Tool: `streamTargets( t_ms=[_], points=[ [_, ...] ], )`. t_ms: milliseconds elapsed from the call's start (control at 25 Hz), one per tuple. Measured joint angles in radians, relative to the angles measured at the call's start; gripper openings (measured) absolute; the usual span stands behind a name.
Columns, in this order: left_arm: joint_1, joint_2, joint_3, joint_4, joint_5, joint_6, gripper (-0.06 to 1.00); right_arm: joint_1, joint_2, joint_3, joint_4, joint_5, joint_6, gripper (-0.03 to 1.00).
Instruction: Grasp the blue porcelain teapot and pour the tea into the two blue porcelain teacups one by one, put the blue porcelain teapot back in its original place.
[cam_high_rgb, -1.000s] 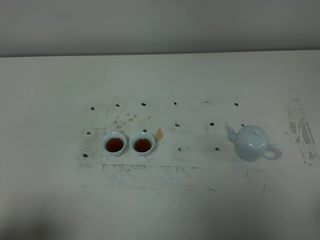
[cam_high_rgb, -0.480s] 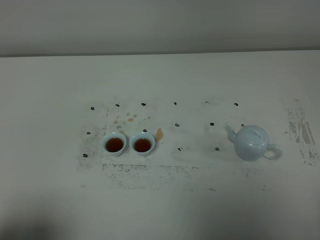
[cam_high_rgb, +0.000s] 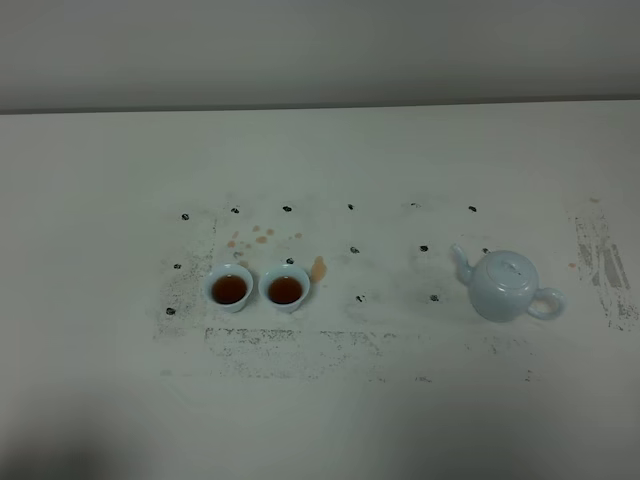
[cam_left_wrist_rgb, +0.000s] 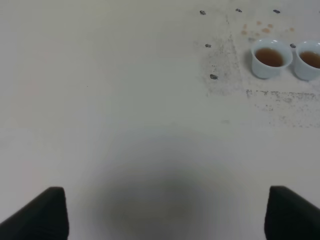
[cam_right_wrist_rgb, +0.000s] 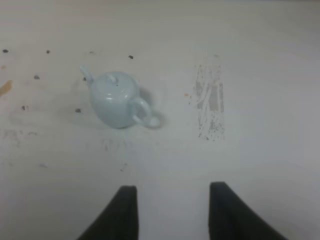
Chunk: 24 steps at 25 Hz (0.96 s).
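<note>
The blue porcelain teapot (cam_high_rgb: 504, 285) stands upright on the right of the pale table (cam_high_rgb: 320, 420), lid on, spout toward two blue porcelain teacups (cam_high_rgb: 257, 288) sitting side by side, well apart to its left, both holding dark tea. Neither arm shows from above. Only the wrist cameras catch the left gripper (cam_left_wrist_rgb: 165, 212), jaws spread wide, and the right gripper (cam_right_wrist_rgb: 172, 212), jaws partly apart, both holding nothing. Tea spots (cam_high_rgb: 262, 238) and scuffed black marks (cam_high_rgb: 602, 268) stain the tabletop; a plain wall (cam_high_rgb: 320, 50) stands behind.

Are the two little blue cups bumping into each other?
Apart. The exterior high view shows a thin strip of table between the left teacup and the right teacup; the left wrist view shows that gap too.
</note>
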Motion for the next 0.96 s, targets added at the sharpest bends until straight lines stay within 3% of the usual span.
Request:
streamTargets(
  t_ms=[400, 960],
  points=[
    [0.000, 0.000, 0.000, 0.000, 0.000, 0.000, 0.76, 0.000, 0.000, 0.000, 0.000, 0.000, 0.000, 0.23],
    [0.000, 0.000, 0.000, 0.000, 0.000, 0.000, 0.76, 0.000, 0.000, 0.000, 0.000, 0.000, 0.000, 0.22]
  ],
)
